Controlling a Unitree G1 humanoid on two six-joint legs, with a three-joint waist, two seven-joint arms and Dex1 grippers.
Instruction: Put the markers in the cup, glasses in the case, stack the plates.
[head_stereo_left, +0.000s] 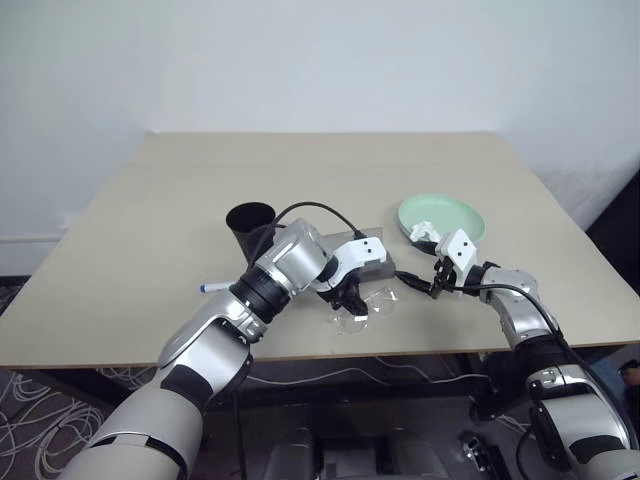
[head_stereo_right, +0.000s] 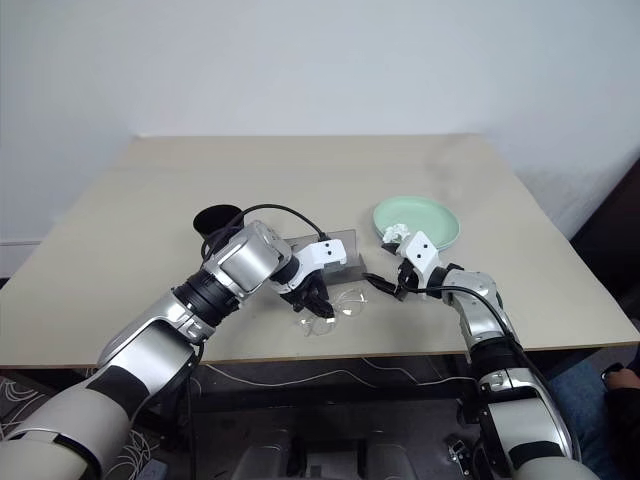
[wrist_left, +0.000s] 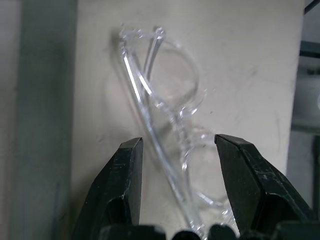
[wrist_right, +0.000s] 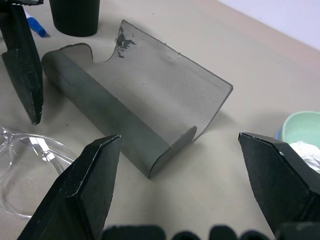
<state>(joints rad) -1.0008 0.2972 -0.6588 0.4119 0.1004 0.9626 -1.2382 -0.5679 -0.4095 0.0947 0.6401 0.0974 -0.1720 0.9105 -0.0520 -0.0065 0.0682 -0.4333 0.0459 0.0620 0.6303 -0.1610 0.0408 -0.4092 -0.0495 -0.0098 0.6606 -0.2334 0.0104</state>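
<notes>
Fingers (wrist_left: 127, 190) straddle the glasses (wrist_left: 165, 100); right wrist view reveals the open case (wrist_right: 145, 100).

- No legible text, label, brand, number or sign anywhere.
- Grey case (wrist_right: 140, 102): dark scuff marks near the notched edge only, no lettering.
- Marker (wrist_right: 35, 25), cup (head_stereo_left: 250, 225) and green plate (head_stereo_left: 445, 215): plain, unmarked surfaces.
</notes>
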